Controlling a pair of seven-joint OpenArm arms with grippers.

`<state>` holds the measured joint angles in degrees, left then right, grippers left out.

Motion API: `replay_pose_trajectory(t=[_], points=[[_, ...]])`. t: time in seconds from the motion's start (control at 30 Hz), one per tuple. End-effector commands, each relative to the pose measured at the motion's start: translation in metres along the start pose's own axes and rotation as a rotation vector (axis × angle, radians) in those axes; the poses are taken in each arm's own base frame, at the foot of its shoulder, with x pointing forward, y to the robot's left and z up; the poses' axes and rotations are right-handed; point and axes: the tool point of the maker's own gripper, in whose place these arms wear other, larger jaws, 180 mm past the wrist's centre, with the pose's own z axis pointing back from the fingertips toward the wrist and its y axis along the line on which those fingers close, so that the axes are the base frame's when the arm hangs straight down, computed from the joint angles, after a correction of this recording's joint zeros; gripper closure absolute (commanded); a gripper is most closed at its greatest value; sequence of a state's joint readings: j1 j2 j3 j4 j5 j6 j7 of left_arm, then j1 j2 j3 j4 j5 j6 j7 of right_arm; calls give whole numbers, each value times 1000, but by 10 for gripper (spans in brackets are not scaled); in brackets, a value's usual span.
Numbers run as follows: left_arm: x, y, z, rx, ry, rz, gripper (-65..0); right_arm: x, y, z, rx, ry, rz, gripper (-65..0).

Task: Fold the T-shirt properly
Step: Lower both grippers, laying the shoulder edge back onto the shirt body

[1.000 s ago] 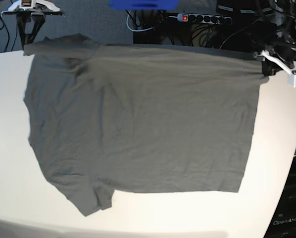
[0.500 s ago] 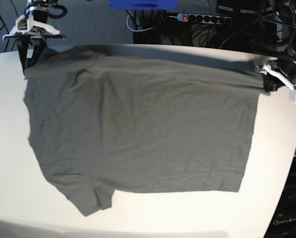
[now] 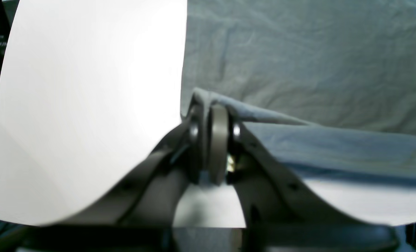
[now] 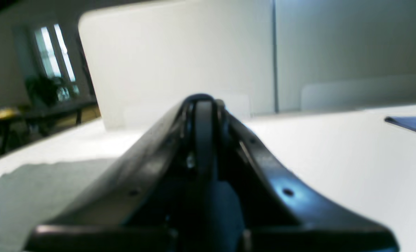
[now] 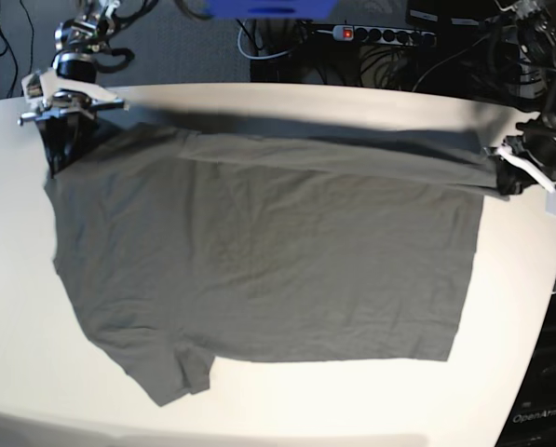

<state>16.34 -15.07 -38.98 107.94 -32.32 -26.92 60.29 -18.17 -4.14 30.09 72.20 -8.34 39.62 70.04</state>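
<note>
The dark grey T-shirt [image 5: 259, 251] lies spread over the white table [image 5: 17, 307], its far edge raised and drawn taut between the two arms. At the far right corner my left gripper [image 5: 507, 177] is shut on the hem; the left wrist view shows the fingertips [image 3: 217, 115] pinching a lifted fold of the T-shirt [image 3: 316, 63]. My right gripper [image 5: 61, 140] is shut on the far left shoulder corner. In the right wrist view its jaws [image 4: 201, 101] are together, with dark cloth bunched between the fingers and the T-shirt [image 4: 36, 189] lying below to the left.
A power strip [image 5: 380, 34] and tangled cables run behind the table's far edge, with a blue object [image 5: 268, 7] above them. A dark cabinet [image 5: 538, 410] stands off the table's right front corner. The right wrist view shows a bluish cloth edge [image 4: 414, 124] on the table.
Both grippers have moved toward the front of the table, pulling the T-shirt's far edge with them. That edge now sits farther from the table's back edge.
</note>
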Motion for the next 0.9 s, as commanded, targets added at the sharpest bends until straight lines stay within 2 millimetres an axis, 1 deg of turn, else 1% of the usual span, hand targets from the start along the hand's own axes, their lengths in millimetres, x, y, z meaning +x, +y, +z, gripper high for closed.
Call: replay_pose_trajectory(t=[0.0, 0.2, 0.27, 0.37, 0.53, 0.6, 0.67, 0.73, 0.87], points=[[11, -3, 2, -12, -35, -17, -25, 7, -1, -4, 0, -38, -8, -7], [8, -5, 2, -17, -26, -19, -25, -3, 1, -25, 5, -33, -14, -7], [8, -5, 2, -16, -26, -20, -25, -5, 5, -27, 19, -23, -12, -7], [7, -5, 2, -16, -25, -21, -25, -14, 19, -29, 79, 14, -8, -7], [8, -5, 2, -16, -28, -23, -25, -21, 33, -32, 128, 33, -24, -7], [8, -5, 2, -16, -28, -23, -25, -22, 37, -33, 140, 36, -26, -7], [11, -5, 2, -17, -34, -23, -25, -24, 39, -39, 157, 33, -15, -7], [11, -5, 2, -17, -35, -23, -25, -31, 40, -39, 161, 50, -19, -7], [14, -5, 2, -17, -41, -25, -25, -36, 37, -46, 165, 51, -19, -7]])
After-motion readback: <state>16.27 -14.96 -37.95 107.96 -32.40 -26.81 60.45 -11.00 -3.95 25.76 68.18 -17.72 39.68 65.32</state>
